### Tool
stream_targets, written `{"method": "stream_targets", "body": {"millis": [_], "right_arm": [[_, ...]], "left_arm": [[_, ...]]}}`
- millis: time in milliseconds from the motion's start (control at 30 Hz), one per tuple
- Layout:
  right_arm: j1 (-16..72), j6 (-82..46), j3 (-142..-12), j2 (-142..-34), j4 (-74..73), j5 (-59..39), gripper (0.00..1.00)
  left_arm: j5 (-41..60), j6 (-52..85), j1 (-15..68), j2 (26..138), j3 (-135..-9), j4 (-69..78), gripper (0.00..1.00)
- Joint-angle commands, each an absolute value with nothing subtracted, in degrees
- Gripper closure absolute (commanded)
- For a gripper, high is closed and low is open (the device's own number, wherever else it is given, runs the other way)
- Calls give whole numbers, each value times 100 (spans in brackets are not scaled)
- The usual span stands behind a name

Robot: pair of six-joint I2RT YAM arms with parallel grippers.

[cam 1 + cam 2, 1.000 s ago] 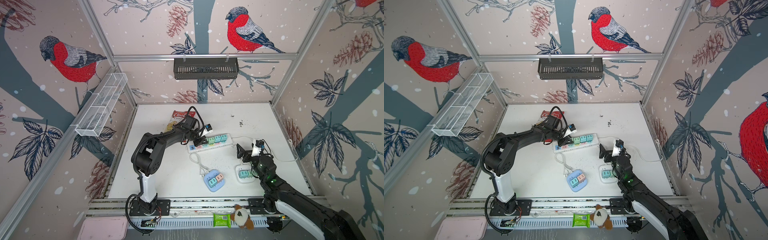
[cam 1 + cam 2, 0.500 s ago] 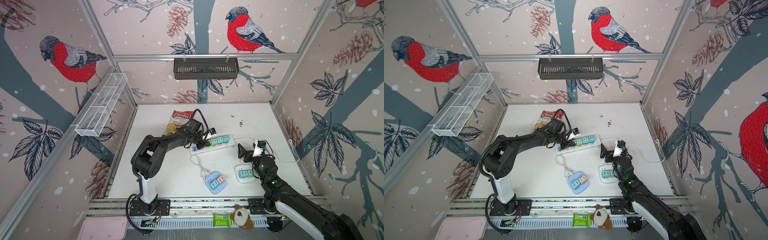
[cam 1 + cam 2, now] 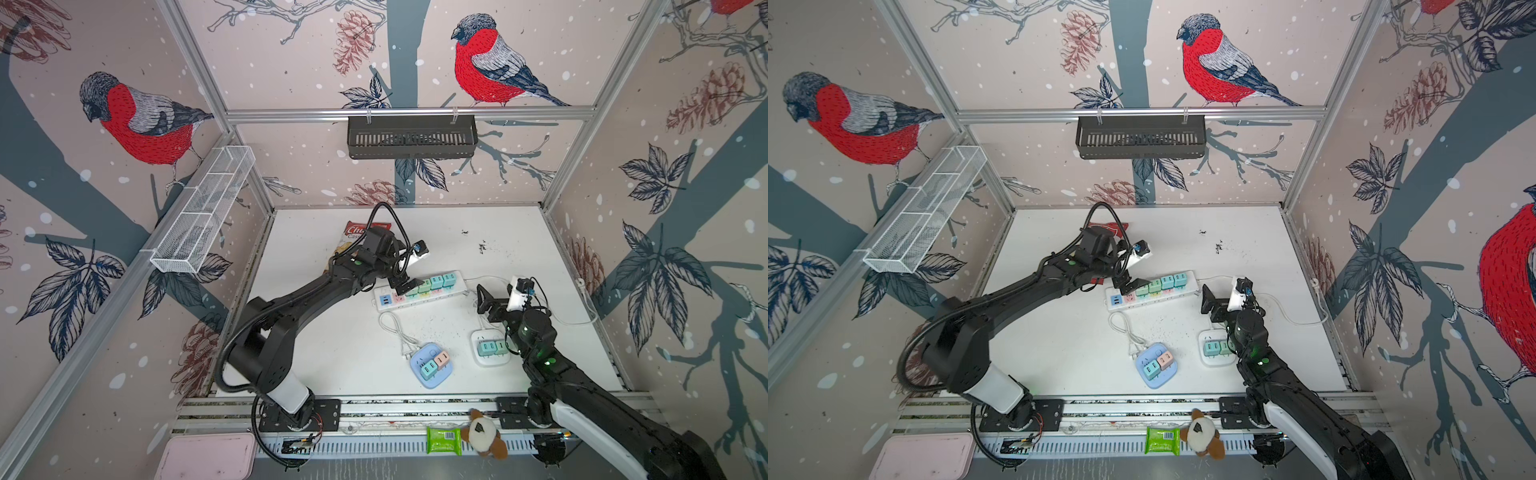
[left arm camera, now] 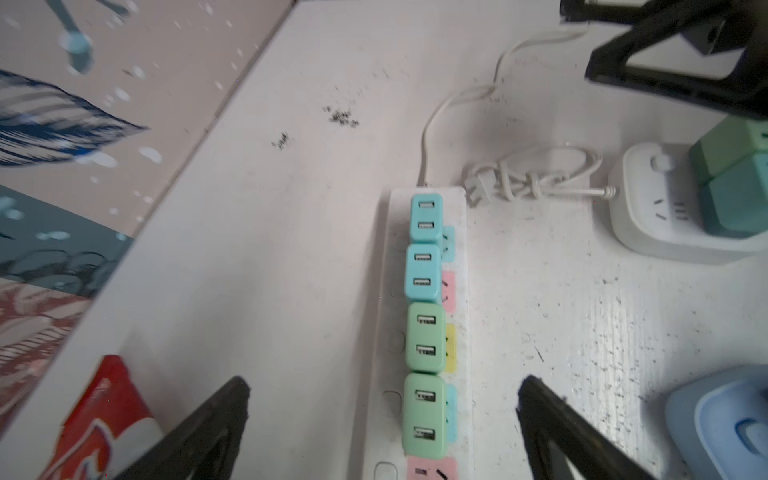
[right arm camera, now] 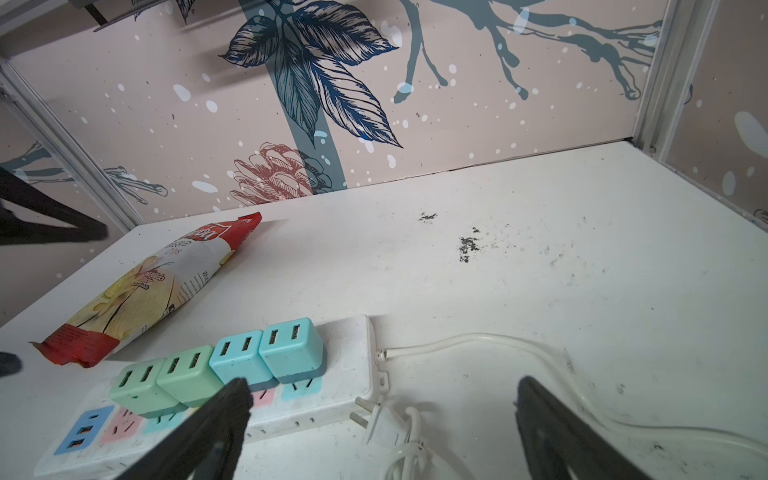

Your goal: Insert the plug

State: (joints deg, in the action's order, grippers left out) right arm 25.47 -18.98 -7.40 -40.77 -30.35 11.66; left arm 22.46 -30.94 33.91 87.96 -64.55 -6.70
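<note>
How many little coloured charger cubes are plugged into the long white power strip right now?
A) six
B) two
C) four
C: the power strip carries four in a row, two green cubes and two blue cubes, as the left wrist view shows.

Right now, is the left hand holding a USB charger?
No, the left hand is wide open and empty over the power strip.
</note>
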Motion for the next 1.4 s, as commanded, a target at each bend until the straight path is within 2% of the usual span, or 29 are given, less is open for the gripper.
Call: {"method": "stream_targets", "body": {"millis": [0,167,367,433,533,600,700,867,1033,1200,1367], "right_arm": [[2532,-2021,-1292,-4059,-2494,1126,0],[2505,-2152,-2286,-4204,-1661,1088,1],[2483,-2339,-2657,-4126,-1666,1235,0],[2453,-2337,-2572,-3985,-1980,1207,0],[2343,-1877,-2450,-3986,-2516,1165,0],[2072,-1566,-2526,-4251,-2457,1269,0],[1285,-1439,-2442,-4854,-2490,1208,1],[58,-1818,-1656,-5722,-3346,851,1],[64,-1324,-1173,-6170,-4214,1517,1],[8,-1110,-1053,-6713,-5014,1437,1],[136,-770,-859,-7082,-6220,1044,1]], "left_arm": [[1538,-2302,3263,8019,-5936,264,1],[-419,-828,2757,6334,-4035,1910,1],[-3294,-613,2312,4785,-1624,3864,2],[-3731,-874,2276,4391,-946,4466,2],[-3399,-1192,2154,4003,-25,5067,2],[-3625,-605,1791,4006,341,5628,2],[-3064,-154,1254,3959,306,5079,2],[-2906,159,975,4976,219,5711,2],[-2443,127,976,6067,-254,6080,2],[-1869,280,728,6779,-348,6893,2],[-1589,354,576,6878,-557,6611,3]]}}
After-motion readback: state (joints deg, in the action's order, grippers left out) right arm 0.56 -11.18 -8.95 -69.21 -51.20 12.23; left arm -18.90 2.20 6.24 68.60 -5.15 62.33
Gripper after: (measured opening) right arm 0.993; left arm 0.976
